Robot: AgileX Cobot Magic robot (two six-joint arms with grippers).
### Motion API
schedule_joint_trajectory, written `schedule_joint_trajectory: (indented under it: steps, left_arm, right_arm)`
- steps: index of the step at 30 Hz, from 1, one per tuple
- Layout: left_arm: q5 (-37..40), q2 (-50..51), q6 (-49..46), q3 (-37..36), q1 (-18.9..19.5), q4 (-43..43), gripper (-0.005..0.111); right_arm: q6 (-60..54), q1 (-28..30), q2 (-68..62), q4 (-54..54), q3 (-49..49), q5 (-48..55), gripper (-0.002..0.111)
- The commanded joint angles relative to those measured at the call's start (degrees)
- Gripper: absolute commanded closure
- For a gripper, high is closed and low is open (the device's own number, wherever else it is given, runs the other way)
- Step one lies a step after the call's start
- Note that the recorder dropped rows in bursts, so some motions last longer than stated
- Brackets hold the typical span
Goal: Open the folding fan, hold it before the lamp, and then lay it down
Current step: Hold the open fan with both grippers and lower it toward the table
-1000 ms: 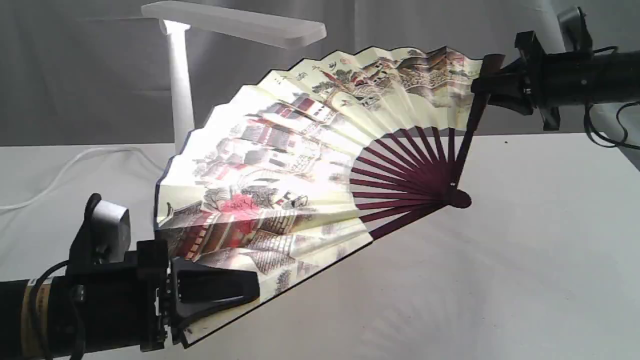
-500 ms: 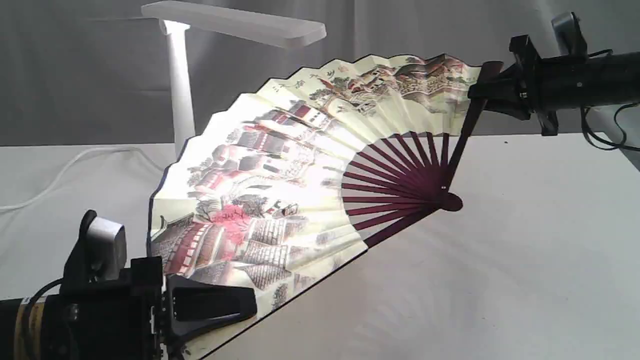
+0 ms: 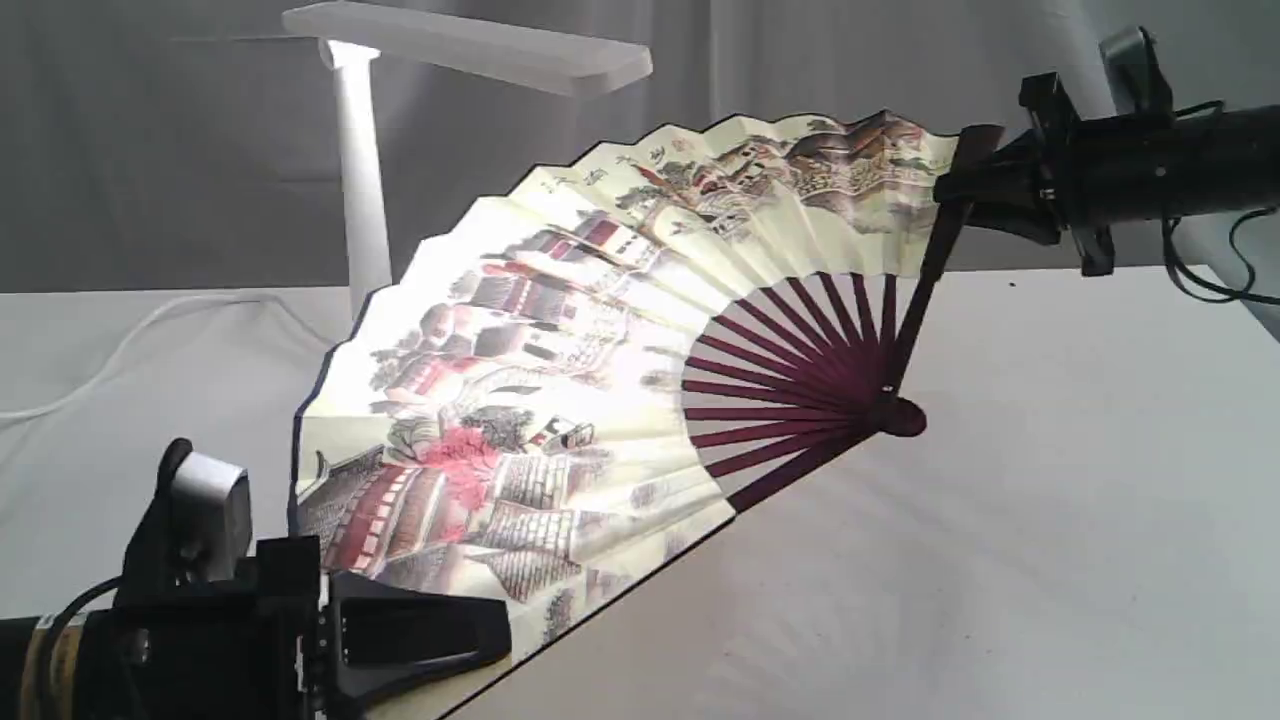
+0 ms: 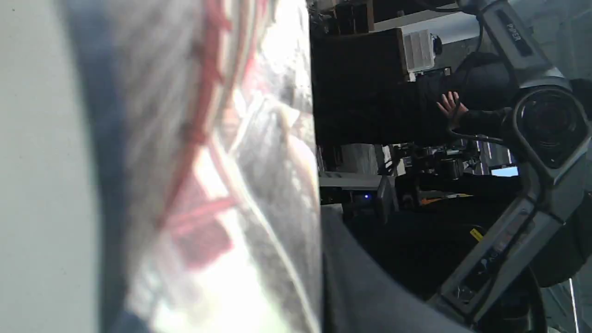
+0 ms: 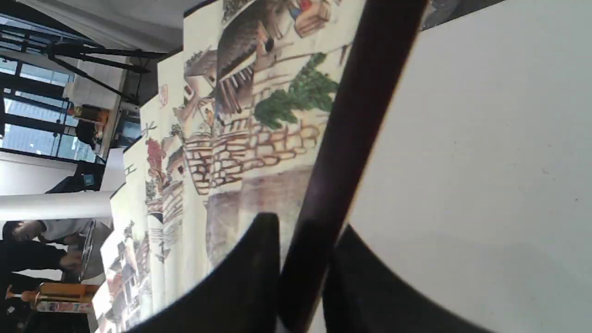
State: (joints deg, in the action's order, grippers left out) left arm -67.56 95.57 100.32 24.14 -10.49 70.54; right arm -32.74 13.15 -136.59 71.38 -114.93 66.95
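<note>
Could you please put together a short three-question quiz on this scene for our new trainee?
1. True or false: the folding fan is folded shut.
2. Multiple choice: the right gripper is clamped on A) the fan's dark outer guard, B) the middle of its paper, C) nothing.
3. Fill in: in the exterior view, the lamp stands ___ the fan.
Key: 1 false; 2 A; 3 behind.

Grey curtain (image 3: 150,150) behind white table (image 3: 1050,500) (faintly creased).
</note>
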Motion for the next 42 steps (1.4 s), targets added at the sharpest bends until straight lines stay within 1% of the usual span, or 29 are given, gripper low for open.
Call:
schedule_joint_trajectory:
  steps: [1, 8, 14, 18, 21, 33, 42]
  left_arm:
    - [-2.4, -2.2, -1.4, -1.4, -0.1, 6.1, 0.107]
    - [-2.4, -10.8, 1.9, -1.4, -0.1, 5.6, 0.107]
    - [-2.4, -17.3, 4.8, -1.4, -0.1, 5.6, 0.107]
    - [-2.4, -20.2, 6.3, -1.4, -0.1, 5.6, 0.107]
    - [-2.4, -21.5, 7.5, -1.4, -0.1, 5.6, 0.107]
    - [-2.4, -24.6, 9.2, -1.4, -0.1, 4.4, 0.107]
    - [-2.4, -25.1, 10.2, -1.4, -0.1, 3.7, 0.107]
  right_arm:
    - [-3.1, 1.7, 0.2, -1.7, -0.1, -6.8, 0.108]
    - [-3.4, 1.7, 0.2, -1.0, -0.1, -4.7, 0.108]
    - [-4.9, 1.7, 0.2, 5.1, -0.1, 0.2, 0.108]
    - [-5.2, 1.7, 0.5, 5.9, -0.1, 1.4, 0.108]
    - [-5.2, 1.7, 0.5, 6.3, -0.1, 3.0, 0.108]
    - [-6.0, 1.7, 2.5, 7.2, -0.1, 3.0, 0.108]
    - [-7.1, 1.7, 2.4, 7.3, -0.1, 3.0, 0.108]
